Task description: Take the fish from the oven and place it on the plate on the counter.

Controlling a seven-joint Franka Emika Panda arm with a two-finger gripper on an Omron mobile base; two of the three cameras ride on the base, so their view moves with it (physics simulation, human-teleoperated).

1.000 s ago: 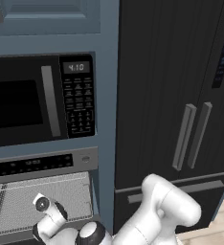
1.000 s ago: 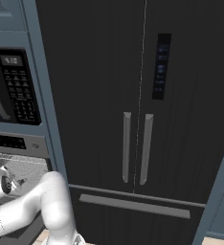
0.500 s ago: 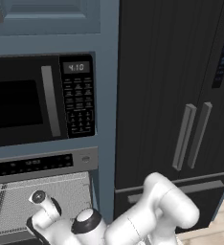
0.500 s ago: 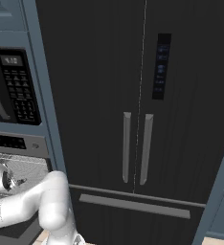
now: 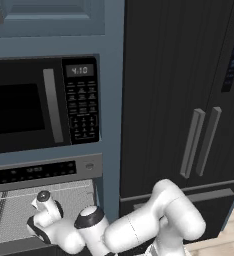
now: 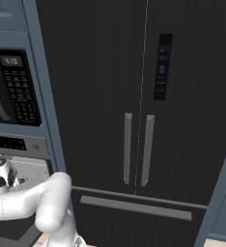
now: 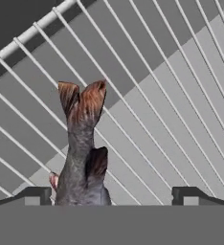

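Tool [image 7: 111,194] observed in the hand view with both dark fingertips [image 7: 30,195] set well apart, left and right of the lower frame; nothing clamped between them. Fish [image 7: 83,143] found lying on the wire rack [image 7: 171,110] of the oven [image 5: 44,172], tail fin reddish-brown and forked, pointing away from the camera, grey body running down toward the gap between the tips, nearer the left tip than the right. Contact between tips and fish not confirmed; lower part of the body hidden behind the grey band of the gripper. Rack rim seen curving across the upper left, dark oven interior beyond it.

From the left base view: arm [image 5: 139,230] bent low, hand reaching into the open oven cavity below the black control strip. Microwave [image 5: 39,102] mounted directly above, display reading 4:10. Black refrigerator [image 6: 144,96] with paired vertical handles standing immediately right of the oven column.
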